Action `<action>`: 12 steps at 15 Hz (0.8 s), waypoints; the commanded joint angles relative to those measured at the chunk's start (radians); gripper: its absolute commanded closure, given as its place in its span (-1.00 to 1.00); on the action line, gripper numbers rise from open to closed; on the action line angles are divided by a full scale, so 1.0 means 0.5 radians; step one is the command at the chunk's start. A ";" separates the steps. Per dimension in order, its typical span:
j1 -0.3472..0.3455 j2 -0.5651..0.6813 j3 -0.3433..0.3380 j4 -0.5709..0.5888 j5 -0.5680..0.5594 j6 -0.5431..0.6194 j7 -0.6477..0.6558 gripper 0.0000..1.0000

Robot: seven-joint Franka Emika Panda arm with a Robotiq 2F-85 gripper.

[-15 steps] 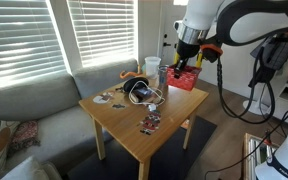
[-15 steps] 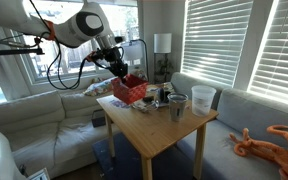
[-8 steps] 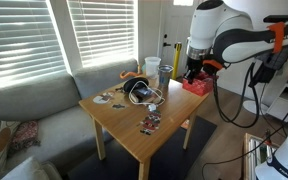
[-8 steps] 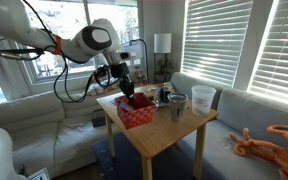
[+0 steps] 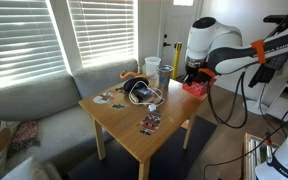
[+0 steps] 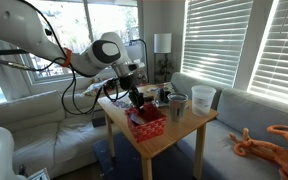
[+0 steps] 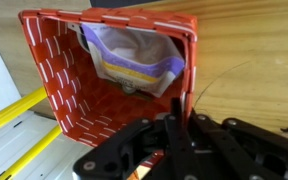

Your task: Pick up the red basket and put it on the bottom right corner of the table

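Since half a second ago the arm has sunk lower and carried the red basket point(image 6: 147, 122) farther along the table point(image 6: 179, 135), toward the corner nearest the camera in that exterior view. The basket is now at the table's edge, at about 7 o'clock from the black headphones point(image 6: 162, 97). In the wrist view the gripper point(image 7: 174, 125) comes in from 6 o'clock, its fingers closed to a narrow pinch on the basket's point(image 7: 79, 95) right-hand wall, so the basket spreads away toward 11 o'clock. It is upright with its open top facing the camera and a crumpled packet point(image 7: 134, 55) inside. Its long axis seems to follow the table edge, though I cannot tell for sure.
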 commanded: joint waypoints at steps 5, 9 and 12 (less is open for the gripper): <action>0.010 0.179 -0.041 0.030 -0.136 0.223 0.002 0.98; 0.044 0.174 -0.042 0.061 -0.108 0.279 -0.083 0.13; 0.116 0.071 -0.029 0.127 0.082 0.098 -0.229 -0.31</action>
